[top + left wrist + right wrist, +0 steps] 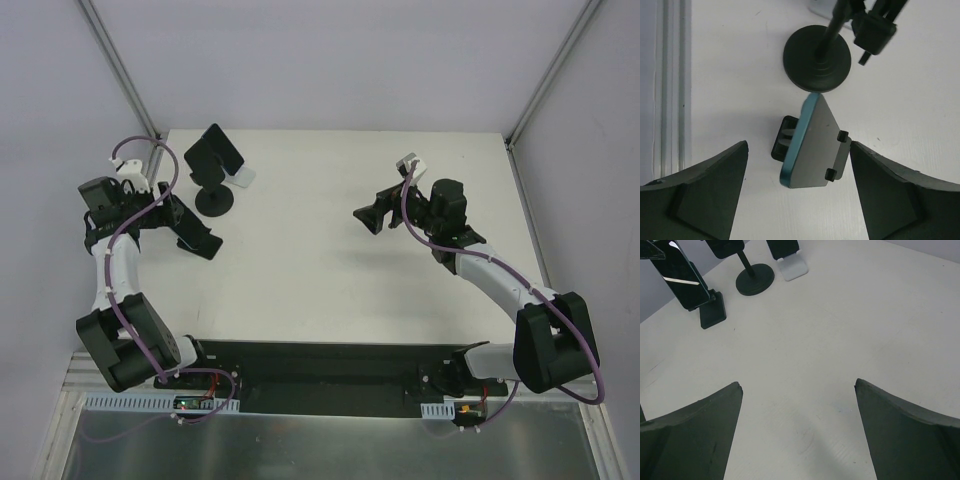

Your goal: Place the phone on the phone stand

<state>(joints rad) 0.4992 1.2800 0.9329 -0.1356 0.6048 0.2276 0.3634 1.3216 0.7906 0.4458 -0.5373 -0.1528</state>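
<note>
Left hand (797,145) gapes over the counter (920,100), straddling the stand (781,137); holder (816,59) at 12 o'clock; phone (815,145) leans on the stand; likely stiff, light, slick; pinch its long edges; right hand (798,384) spread, empty.

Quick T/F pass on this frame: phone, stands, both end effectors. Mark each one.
1. The teal-edged phone sits on the small black stand. True.
2. The left end effector is shut on the phone. False: it is open and clear of the phone on both sides.
3. The right end effector holds nothing. True.
4. The round-base stand lies tipped over. False: it stands upright.
5. The white stand is beside the round-base stand. True.
</note>
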